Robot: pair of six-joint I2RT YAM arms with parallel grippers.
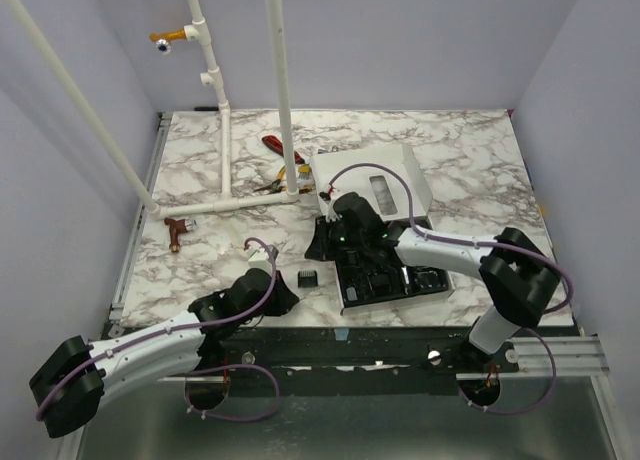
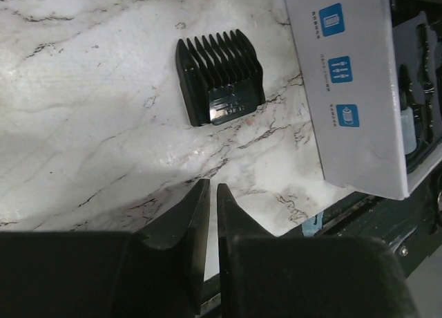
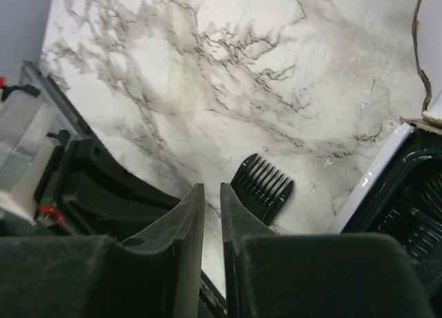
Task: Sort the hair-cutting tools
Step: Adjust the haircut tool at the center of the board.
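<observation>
A table (image 1: 200, 180) with a white marble pattern and grey veins stands between pale lilac walls.

In the top view a black comb guard (image 1: 308, 277) lies alone on the table, between the dark ends of the left arm (image 1: 150, 345) and the right arm (image 1: 450, 250). Just to its right is an open white box (image 1: 447, 292). The black pieces inside it melt together with the head of the right arm above them, so I cannot separate them. The fingertips of both arms are also not readable here.

In the left wrist view the left pincer (image 2: 207, 207) has its jaws a thin slit apart, with nothing between them. The comb guard (image 2: 219, 79) lies flat ahead of the tips, clear of them, with its teeth pointing away. The box (image 2: 359, 138) is cut off by the right edge, and only slices of black pieces show in it.

In the right wrist view the right pincer (image 3: 212, 207) is also a narrow slit apart and empty. The comb guard (image 3: 262, 186) is just beside the right finger and partly hidden behind it. Whether it touches the finger, I cannot tell.
</observation>
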